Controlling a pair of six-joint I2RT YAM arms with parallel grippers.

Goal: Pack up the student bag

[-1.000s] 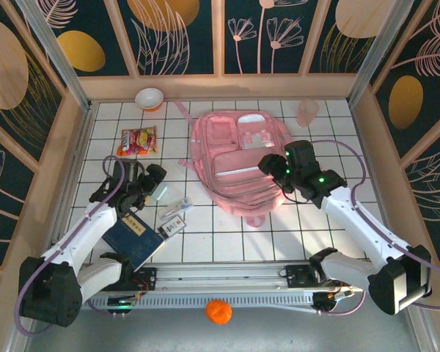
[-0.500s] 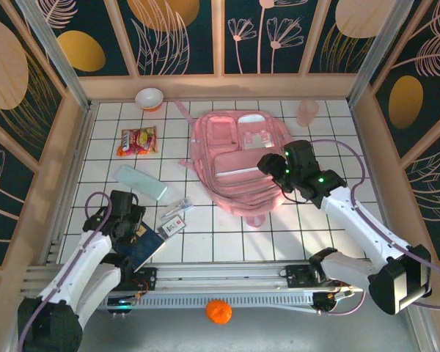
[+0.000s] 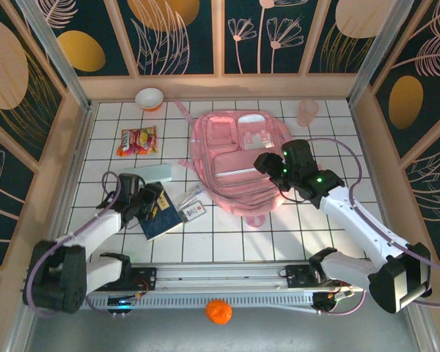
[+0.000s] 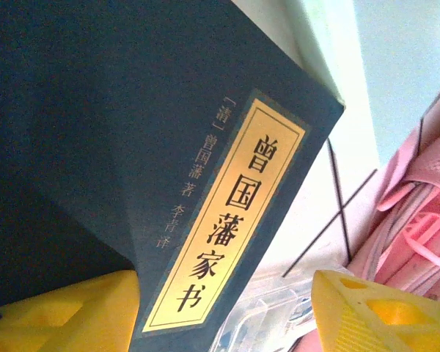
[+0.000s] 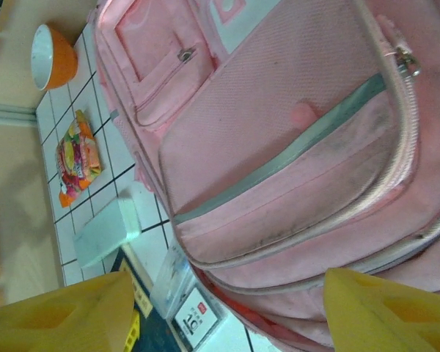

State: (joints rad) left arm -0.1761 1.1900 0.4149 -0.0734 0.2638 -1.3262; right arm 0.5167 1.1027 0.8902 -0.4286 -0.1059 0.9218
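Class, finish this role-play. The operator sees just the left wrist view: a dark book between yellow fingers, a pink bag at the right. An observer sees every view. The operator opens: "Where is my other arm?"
Observer: The right gripper hangs over the student bag, fingers apart, nothing between them.
Operator: What lies beyond my book?
Observer: Past the dark book and the pale green case, a snack packet lies flat on the tiles.
Operator: Anything off the tiles?
Observer: An orange sits on the grey ledge on the near side of the arms' bases.
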